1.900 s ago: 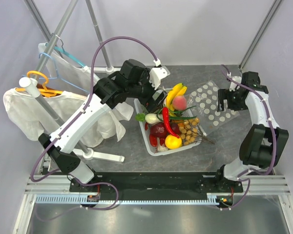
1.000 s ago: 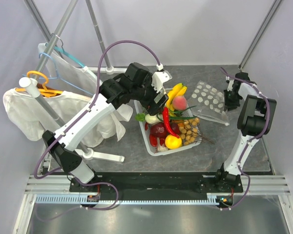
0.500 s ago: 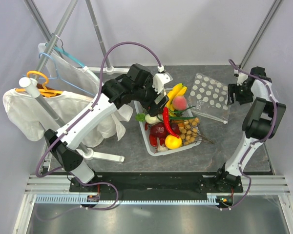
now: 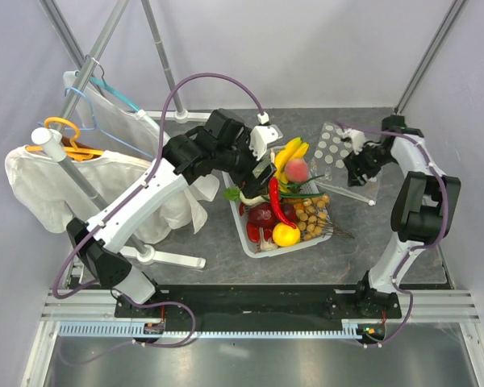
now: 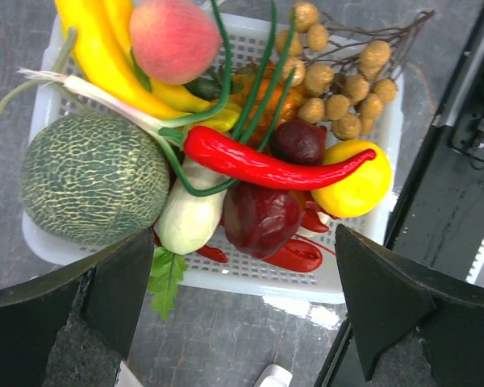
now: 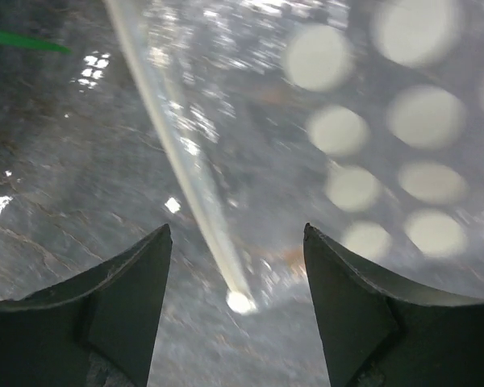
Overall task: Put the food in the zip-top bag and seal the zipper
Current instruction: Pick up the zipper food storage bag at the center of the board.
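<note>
Bright, even light; right-wrist blur.

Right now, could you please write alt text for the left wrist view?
A white slotted plastic basket heaped with toy food: a long glossy red chili pepper across the middle, a netted green melon left, a yellow banana bunch above. The left gripper hovers over it, jaws open.

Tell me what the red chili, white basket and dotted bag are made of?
The red chili looks like plastic: glossy, with bright highlights. The white basket seems rigid moulded plastic, pierced with rows of small holes. The dotted bag is likely thin clear film, see-through between its white dots.
</note>
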